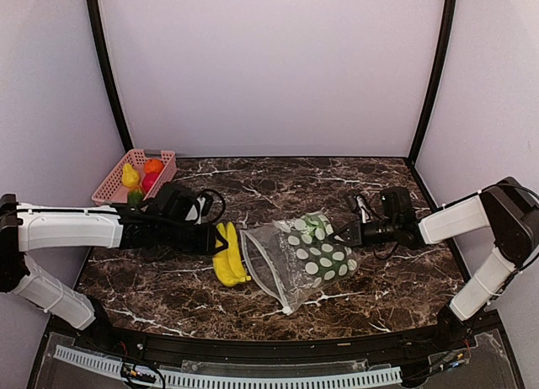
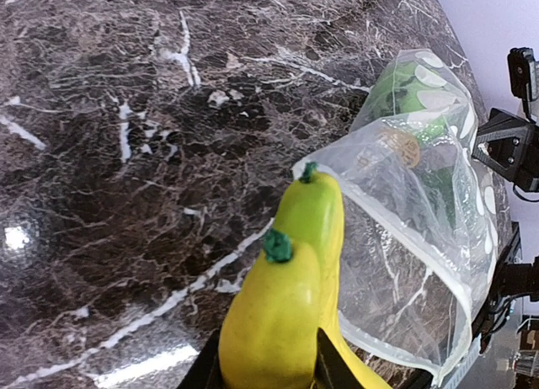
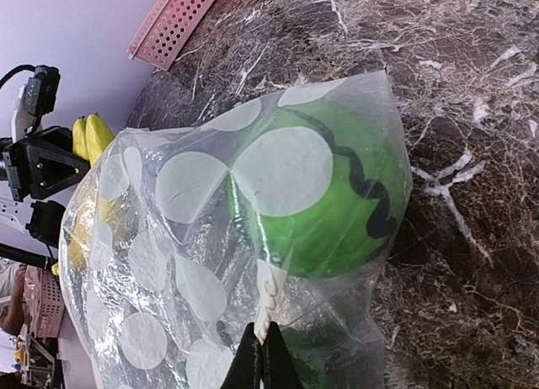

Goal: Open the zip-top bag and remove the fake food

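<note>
No brand or label can be read anywhere. The only mark is a tan script-like scrawl on the film of the zip-top bag (image 1: 296,258), just above the right fingers in the right wrist view, and it is too curled to make out. A black squiggle runs over the green piece (image 3: 333,208) inside the bag; it forms no letters.

The bag lies on its side near the middle of the table (image 1: 379,187), a little toward the right edge. Its dotted green face is up, and its white zip strip and open mouth are turned toward the left arm. The right gripper (image 3: 259,355) has its fingers pressed together on the bag's film at the closed end. The green piece sits in that end, seen through the pale dots.

The left gripper (image 1: 216,240) is clamped on a yellow banana bunch (image 1: 228,254) with green tips. The dark fingers (image 2: 331,365) hold it from both sides. The bunch is held above the table right at the bag's mouth, its tips just touching the film in the left wrist view.

A pink basket (image 1: 108,189) stands at the far left corner of the table, well apart from the bag. In it are small fruits (image 1: 152,167): yellow, orange, red and green. The left arm's wrist and a loop of black cable lie between the basket and the bananas.
</note>
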Controlling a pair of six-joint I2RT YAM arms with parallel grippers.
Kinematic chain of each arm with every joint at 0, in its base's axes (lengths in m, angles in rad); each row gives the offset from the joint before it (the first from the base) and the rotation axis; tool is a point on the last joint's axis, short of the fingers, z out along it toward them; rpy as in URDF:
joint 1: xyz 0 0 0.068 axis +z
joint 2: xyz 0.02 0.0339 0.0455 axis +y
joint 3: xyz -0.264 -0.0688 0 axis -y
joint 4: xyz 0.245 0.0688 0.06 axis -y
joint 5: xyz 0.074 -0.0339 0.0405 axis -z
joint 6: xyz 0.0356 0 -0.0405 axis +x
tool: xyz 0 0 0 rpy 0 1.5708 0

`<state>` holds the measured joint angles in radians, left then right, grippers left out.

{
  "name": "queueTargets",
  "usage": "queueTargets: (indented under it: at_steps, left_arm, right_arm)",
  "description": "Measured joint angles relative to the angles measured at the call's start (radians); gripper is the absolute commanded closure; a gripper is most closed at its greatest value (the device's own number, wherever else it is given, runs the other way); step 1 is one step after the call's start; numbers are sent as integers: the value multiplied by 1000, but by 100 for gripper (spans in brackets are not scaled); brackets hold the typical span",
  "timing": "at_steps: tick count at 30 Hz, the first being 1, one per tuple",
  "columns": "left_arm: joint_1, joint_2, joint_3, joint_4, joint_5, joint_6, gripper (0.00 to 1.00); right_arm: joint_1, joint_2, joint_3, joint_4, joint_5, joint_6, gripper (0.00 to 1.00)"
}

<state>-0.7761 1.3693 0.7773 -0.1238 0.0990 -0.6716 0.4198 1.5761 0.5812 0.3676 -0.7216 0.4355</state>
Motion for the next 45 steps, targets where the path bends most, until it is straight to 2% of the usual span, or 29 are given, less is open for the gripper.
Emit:
queueTargets:
  at_steps: [5, 10, 19, 24, 28, 34, 40, 45]
  left_arm:
    - [94, -92, 15, -120, -32, 63, 76]
    - [291, -122, 125, -233, -39, 159, 76]
    - [693, 5, 455, -385, -39, 344, 77]
    - [822, 88, 565, -407, -29, 377, 77]
    - [877, 183, 656, -425, -52, 400, 76]
    - [896, 286, 743, -453, -163, 481, 75]
    - [896, 303, 740, -417, -299, 602, 73]
    - [896, 302, 665, -271, -384, 707, 74]
  right_arm:
    - [-2, 0, 0, -2, -1, 0, 100]
    - [-2, 0, 0, -1, -7, 0, 100]
    - [-2, 0, 0, 8, -24, 1, 100]
    - [-2, 0, 0, 20, -35, 1, 100]
    - [-2, 0, -1, 30, -42, 4, 100]
    - [-2, 2, -11, 38, -45, 4, 100]
    - [-3, 11, -11, 53, -50, 4, 100]
    - [-3, 21, -11, 59, -60, 9, 100]
